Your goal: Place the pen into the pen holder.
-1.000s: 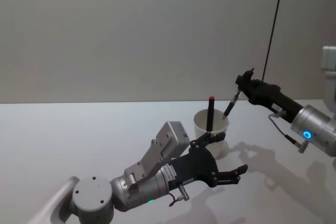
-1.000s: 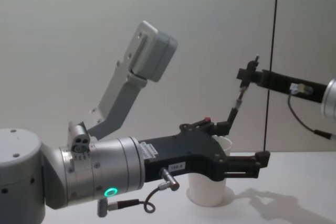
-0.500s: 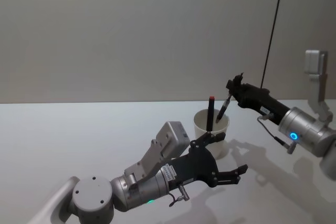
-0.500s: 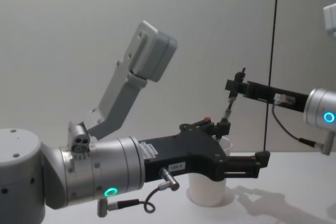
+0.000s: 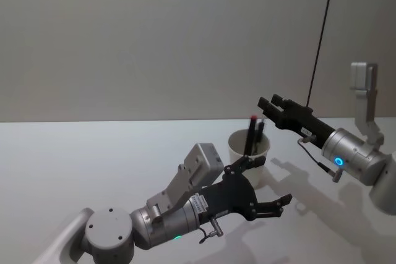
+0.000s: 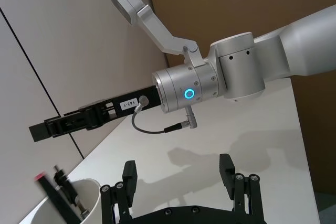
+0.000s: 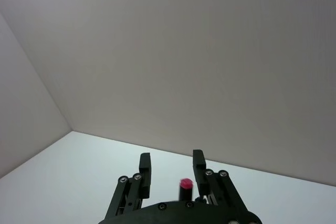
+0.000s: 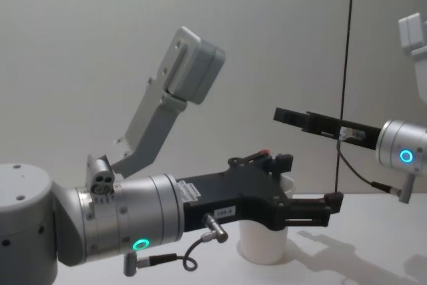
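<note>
white paper, tapered and rolled at the rim, the cup serving as pen holder [image 5: 249,154] stands upright on the pale grey table [image 5: 74,165], past the left gripper. two pens stand in it, leaning against its wall: a black pen with a red cap [image 5: 250,133] and a slimmer dark pen [image 5: 259,132] just beside it, both poking above the rim.

the right gripper [image 5: 267,104] hangs in the air above and just right of the cup, its black fingers [image 7: 145,164] spread apart with nothing between them; the red cap shows below the gap in the right wrist view.

the left gripper [image 5: 274,185] sits low in front of the cup, fingers [image 6: 227,164] wide apart and empty, near the cup but not gripping it.
</note>
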